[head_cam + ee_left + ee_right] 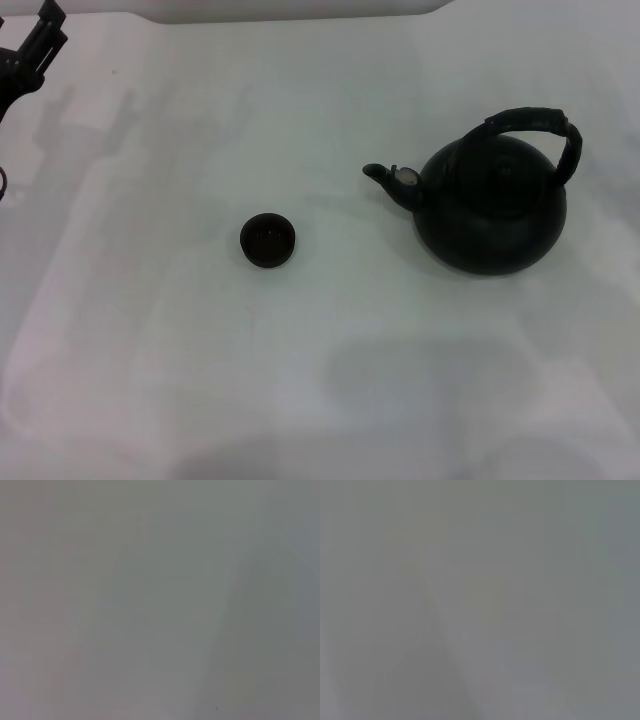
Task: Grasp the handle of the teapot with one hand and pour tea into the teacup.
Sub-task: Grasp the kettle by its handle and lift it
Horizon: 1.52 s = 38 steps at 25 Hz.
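The round black teapot [492, 208] stands upright on the white table at the right of the head view, its short spout pointing left. Its thick black arched handle [540, 122] rises over the lid. The tiny black teacup [267, 240] sits near the middle, well left of the spout. No tea shows. My left gripper [38, 45] hangs at the far left top corner, far from both. My right gripper is out of view. Both wrist views show only bare pale surface.
The white table [320, 380] spreads across the whole head view, and its far edge runs along the top. Soft shadows of the arms lie on it at the left and near the front.
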Each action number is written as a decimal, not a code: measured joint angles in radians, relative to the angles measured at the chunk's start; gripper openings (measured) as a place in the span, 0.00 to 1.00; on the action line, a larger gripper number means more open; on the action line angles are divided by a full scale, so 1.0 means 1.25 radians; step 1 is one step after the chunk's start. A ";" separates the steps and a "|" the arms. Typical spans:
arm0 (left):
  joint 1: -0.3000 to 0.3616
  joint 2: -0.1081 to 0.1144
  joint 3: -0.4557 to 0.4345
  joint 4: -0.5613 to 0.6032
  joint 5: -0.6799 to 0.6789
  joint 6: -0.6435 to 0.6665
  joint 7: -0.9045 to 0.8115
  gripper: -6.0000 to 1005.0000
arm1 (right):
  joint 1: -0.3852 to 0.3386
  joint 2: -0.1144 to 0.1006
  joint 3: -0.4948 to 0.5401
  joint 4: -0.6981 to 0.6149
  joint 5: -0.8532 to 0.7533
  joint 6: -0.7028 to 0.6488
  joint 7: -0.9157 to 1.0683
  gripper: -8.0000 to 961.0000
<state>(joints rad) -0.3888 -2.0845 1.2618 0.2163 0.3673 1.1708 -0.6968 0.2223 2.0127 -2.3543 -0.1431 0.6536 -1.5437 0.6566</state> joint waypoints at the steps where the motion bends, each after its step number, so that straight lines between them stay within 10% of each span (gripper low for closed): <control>1: -0.001 0.000 0.000 -0.003 -0.003 0.000 -0.001 0.86 | 0.000 0.000 0.000 0.000 0.000 0.000 0.000 0.79; 12: -0.001 0.001 0.003 -0.009 -0.016 0.001 -0.003 0.86 | -0.017 -0.004 0.000 0.071 -0.204 -0.072 0.064 0.79; 38: 0.005 0.002 -0.001 -0.022 -0.016 -0.002 -0.023 0.86 | 0.046 0.000 0.001 0.062 -0.212 0.101 0.059 0.78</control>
<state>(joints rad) -0.3822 -2.0821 1.2602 0.1884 0.3467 1.1684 -0.7256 0.2803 2.0126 -2.3532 -0.0660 0.3881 -1.4174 0.7310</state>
